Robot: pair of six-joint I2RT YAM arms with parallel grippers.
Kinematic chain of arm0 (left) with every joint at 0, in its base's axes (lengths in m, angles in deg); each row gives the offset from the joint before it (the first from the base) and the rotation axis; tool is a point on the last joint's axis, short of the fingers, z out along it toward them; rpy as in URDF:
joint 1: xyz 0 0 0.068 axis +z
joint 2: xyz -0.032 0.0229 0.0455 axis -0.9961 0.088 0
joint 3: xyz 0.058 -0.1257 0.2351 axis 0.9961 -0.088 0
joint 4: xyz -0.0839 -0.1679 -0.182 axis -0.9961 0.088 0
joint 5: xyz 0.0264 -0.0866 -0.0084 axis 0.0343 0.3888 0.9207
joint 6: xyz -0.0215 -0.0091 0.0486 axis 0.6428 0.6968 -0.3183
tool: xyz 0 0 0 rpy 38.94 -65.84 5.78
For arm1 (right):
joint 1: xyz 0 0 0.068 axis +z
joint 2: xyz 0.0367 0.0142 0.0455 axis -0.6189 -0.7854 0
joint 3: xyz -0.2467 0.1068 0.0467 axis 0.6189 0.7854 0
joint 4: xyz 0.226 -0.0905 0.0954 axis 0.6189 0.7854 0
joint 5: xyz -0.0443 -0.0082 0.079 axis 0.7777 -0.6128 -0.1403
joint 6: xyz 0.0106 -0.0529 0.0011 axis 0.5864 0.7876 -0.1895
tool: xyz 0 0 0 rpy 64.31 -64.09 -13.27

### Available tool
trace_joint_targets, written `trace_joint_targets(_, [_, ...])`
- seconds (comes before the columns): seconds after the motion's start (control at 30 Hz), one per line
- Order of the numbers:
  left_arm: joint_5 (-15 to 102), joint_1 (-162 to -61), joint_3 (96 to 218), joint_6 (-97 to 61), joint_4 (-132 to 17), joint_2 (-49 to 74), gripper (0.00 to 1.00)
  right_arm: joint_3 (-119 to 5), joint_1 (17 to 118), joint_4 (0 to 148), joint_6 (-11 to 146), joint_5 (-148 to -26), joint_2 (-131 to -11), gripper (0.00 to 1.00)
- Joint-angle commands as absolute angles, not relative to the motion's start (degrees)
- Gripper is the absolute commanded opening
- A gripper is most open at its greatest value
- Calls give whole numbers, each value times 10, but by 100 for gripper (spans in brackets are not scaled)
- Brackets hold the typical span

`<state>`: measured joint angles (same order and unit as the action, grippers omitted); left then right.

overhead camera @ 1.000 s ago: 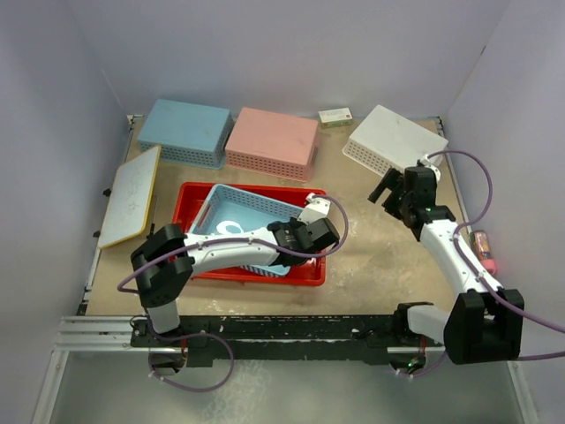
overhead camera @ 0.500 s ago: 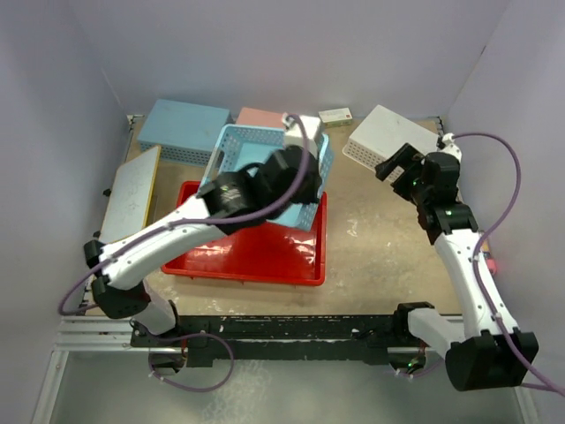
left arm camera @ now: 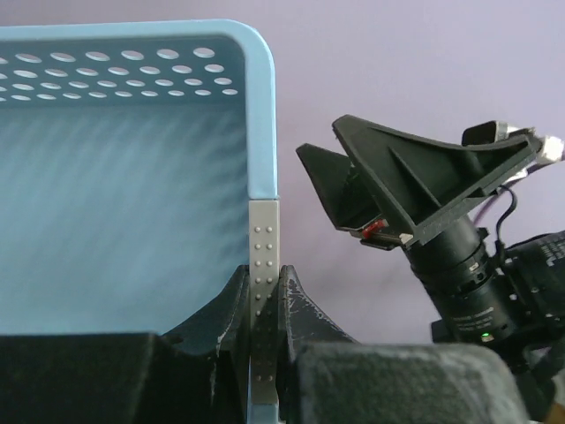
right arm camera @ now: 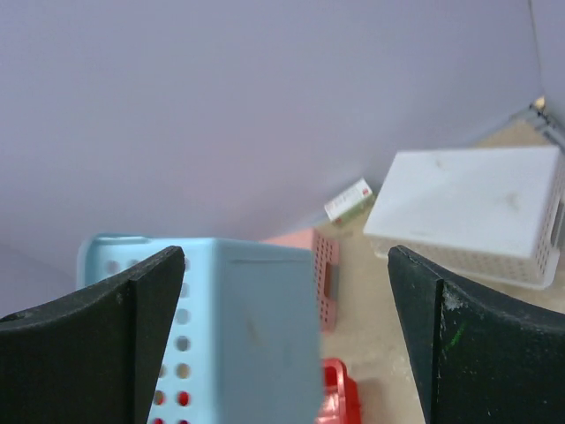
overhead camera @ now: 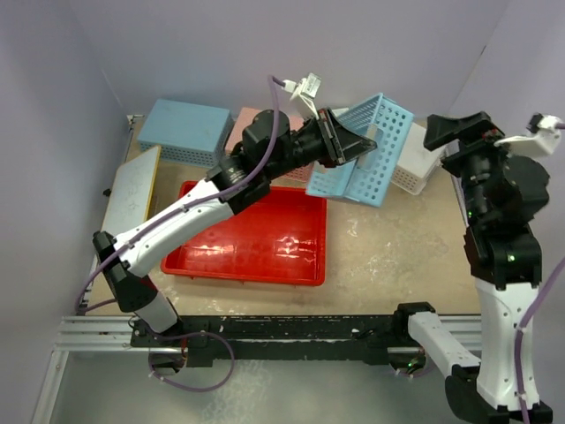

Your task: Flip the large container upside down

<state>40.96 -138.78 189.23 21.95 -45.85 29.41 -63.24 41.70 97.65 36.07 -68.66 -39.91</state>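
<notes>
A light blue perforated plastic basket hangs in the air in the upper centre-right of the overhead view, tipped steeply with its open side turned towards the left arm. The left gripper holds it by the rim. The left wrist view shows both fingers pressed tight on the thin wall at the basket's grey handle, one inside and one outside.

The big shallow glossy red plastic tray lies flat on the table in the lower centre-left, below and to the left of the basket. Its open side faces up, nothing rests in it, and neither gripper touches it. The basket itself is being turned over, not the tray.

The right gripper is raised in the upper right, just beside the basket. Its jaws are spread wide with nothing between them. It looks ready either to take the basket or simply to wait out of the way.

Along the far edge stand an overturned blue basket, a pink basket and a white basket. A flat white board lies at the left.
</notes>
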Motion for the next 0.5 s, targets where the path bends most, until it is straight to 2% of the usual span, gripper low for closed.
trace_joint_targets(0.0, [541,-1379,1831,400,-779,309,0,-664,419,970,404,-608,-374,99])
trace_joint_targets(0.17, [571,-1367,1757,611,-1046,380,0,-657,420,960,413,-596,-349,100])
trace_joint_targets(0.47, [493,-1377,1699,864,-1399,543,0,-659,429,924,476,-526,-323,100])
